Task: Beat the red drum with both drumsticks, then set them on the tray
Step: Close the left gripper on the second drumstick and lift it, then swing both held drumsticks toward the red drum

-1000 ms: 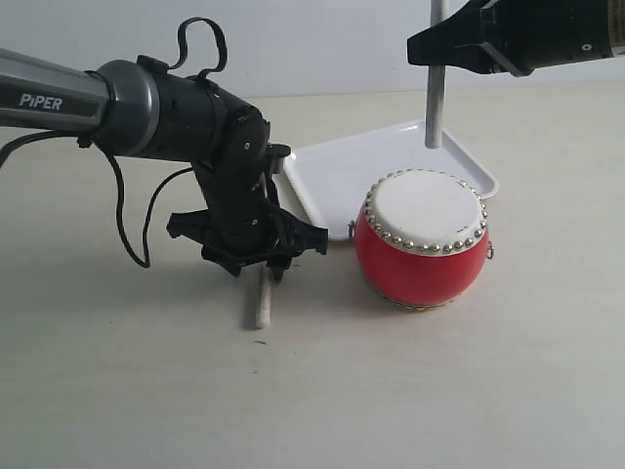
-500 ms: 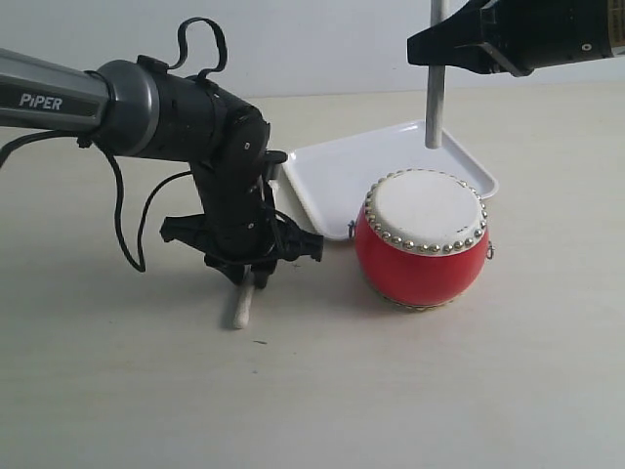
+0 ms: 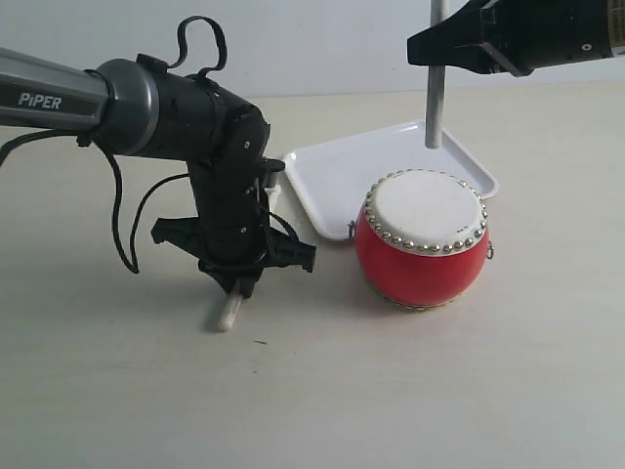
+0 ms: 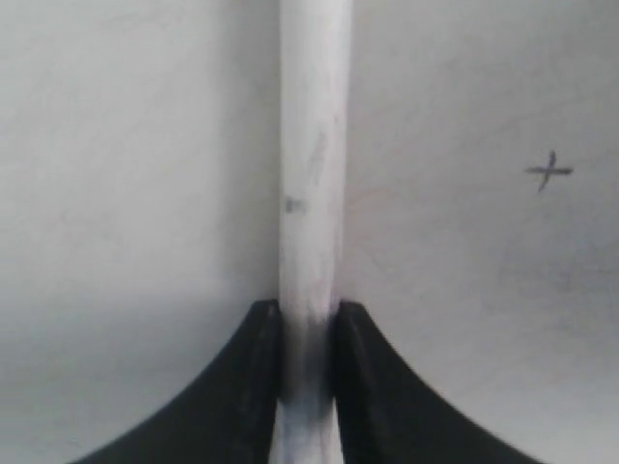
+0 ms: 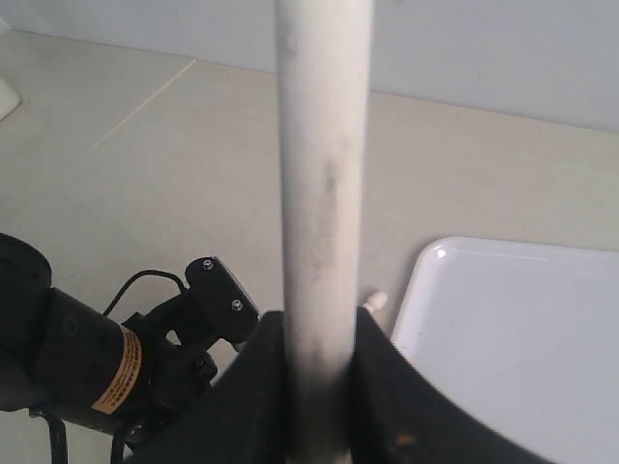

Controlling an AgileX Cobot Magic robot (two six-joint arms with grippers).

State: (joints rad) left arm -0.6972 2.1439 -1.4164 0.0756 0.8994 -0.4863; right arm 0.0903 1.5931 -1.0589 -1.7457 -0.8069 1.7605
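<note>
Exterior view: the left tool [image 3: 232,281] is clamping a thin pale wooden drumstick [image 3: 227,315], and the stick's lower tip is touching the beige counter [image 3: 117,391]. It is doing so left of the glossy red barrel-shaped drum [image 3: 422,256] with its studded off-white skin. That drum is sitting just near of the flat white rectangular plastic tray [image 3: 332,176]. At far right, the right tool [image 3: 435,47] is pinching a second pale wooden drumstick [image 3: 433,112] upright, its lower end by the tray's far rim; contact is unclear.

Left wrist view: black fingers [image 4: 253,377] are squeezing the drumstick from both sides, no gap, beside a small pen cross [image 4: 549,171].

Right wrist view: the fingers [image 5: 253,387] are gripping the upright stick, the tray lying beyond.
</note>
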